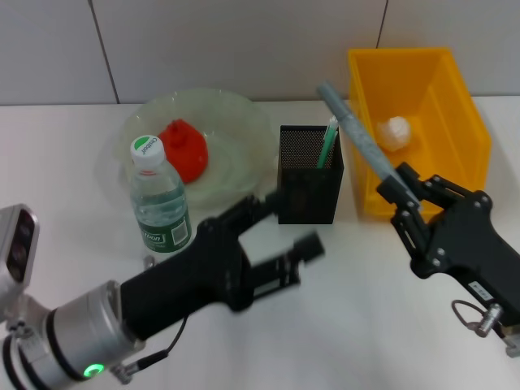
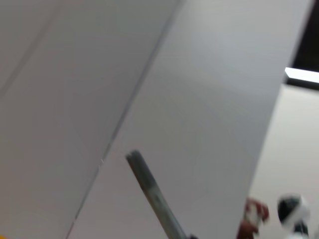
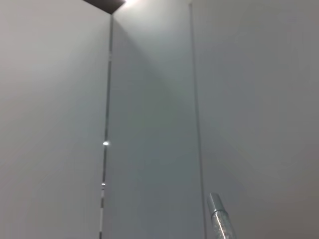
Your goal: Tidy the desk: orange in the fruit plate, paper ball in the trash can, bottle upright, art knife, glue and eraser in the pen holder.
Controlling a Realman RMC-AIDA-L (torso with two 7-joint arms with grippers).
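1. A grey art knife [image 1: 357,134] is pinched in the right hand [image 1: 396,191], tilted up and left, its tip above the black pen holder [image 1: 309,175].
2. The left hand [image 1: 280,236] is spread, held over the table [image 1: 366,325] near the pen holder.
3. The bottle [image 1: 158,199] stands upright beside the fruit plate [image 1: 236,134], where the orange [image 1: 184,149] lies.
4. The paper ball [image 1: 396,132] lies in the yellow trash can [image 1: 455,97].

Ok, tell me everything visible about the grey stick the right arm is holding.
The grey stick is a slim, speckled grey cylinder, seemingly metallic, with a flat top end. The right claw is shut on its lower end, holding it tilted, upper tip leaning toward the pen holder and above its rim. Its lower end is hidden.
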